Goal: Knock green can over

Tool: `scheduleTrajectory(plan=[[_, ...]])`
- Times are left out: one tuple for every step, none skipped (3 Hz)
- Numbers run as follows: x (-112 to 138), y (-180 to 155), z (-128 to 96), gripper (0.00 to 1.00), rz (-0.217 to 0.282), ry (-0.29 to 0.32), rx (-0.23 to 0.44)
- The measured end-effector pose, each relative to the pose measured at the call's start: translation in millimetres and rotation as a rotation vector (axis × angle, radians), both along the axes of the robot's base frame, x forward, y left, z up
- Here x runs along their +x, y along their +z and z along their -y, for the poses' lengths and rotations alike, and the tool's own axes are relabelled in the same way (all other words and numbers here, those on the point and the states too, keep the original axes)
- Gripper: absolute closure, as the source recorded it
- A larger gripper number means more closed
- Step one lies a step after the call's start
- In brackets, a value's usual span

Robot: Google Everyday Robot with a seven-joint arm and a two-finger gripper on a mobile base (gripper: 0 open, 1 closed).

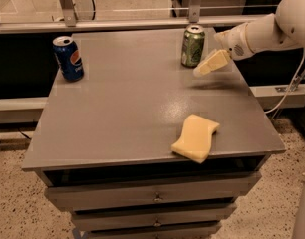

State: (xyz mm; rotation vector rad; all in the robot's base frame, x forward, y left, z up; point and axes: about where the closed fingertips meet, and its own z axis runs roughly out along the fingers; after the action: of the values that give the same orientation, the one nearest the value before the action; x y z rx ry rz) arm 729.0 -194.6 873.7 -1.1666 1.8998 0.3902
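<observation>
The green can (193,46) is standing upright at the tabletop's (132,98) far right, not yet knocked over. The end effector (211,63) is hovering just beside it on the right; I cannot tell whether it is open or closed.

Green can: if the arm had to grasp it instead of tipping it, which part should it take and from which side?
Best guess: grip the green can around the middle of its round wall, coming level from the picture's right. It stands upright on the table, curved sides free, and the gripper hangs just right of its lower half, nothing between them.
</observation>
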Motion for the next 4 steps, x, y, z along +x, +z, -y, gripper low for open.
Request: scheduleTrajectory(plan=[[0, -13, -27, 0.00, -0.022, 0.069, 0.080], [-11, -3, -62, 0.00, -0.011, 0.173, 0.164], [-23, 14, -81, 0.00, 0.015, 0.243, 0.207], [-46, 41, -97, 0.00, 0.049, 0.319, 0.242]])
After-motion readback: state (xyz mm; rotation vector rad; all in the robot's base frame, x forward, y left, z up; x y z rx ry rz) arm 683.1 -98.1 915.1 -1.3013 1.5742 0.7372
